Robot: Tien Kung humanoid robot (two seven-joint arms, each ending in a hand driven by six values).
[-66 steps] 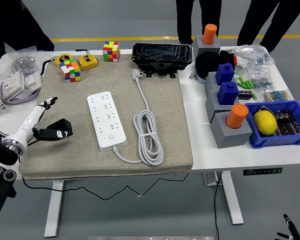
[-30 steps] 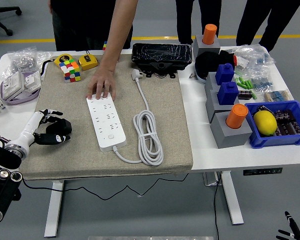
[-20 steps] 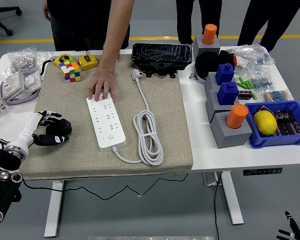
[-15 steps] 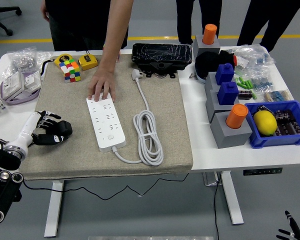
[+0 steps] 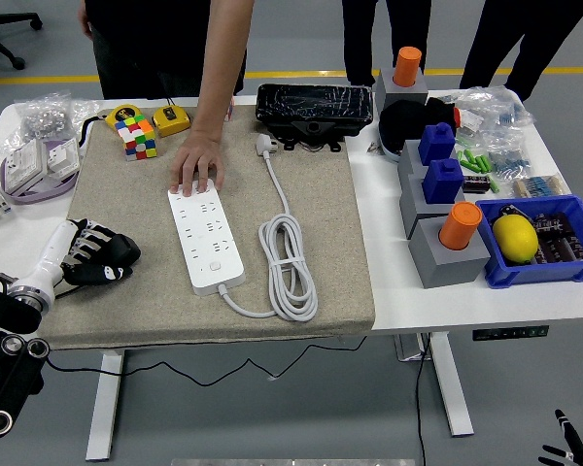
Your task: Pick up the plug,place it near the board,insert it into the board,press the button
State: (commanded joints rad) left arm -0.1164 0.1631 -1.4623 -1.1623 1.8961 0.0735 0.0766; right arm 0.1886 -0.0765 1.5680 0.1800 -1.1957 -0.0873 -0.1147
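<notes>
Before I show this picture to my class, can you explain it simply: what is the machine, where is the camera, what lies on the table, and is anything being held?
This is a single view from a camera high on a humanoid robot, looking down over its table. The robot's left hand, black with five fingers, rests curled on the grey mat at the left and holds a black plug. Its right hand is barely visible at the bottom right corner. On the mat lies a white power strip; its cord coils beside it and ends in a white plug lying loose at the far side. A person stands across the table, with the person's hand pressing on the strip's far end. Puzzle cubes and a blue bin lie around.
</notes>
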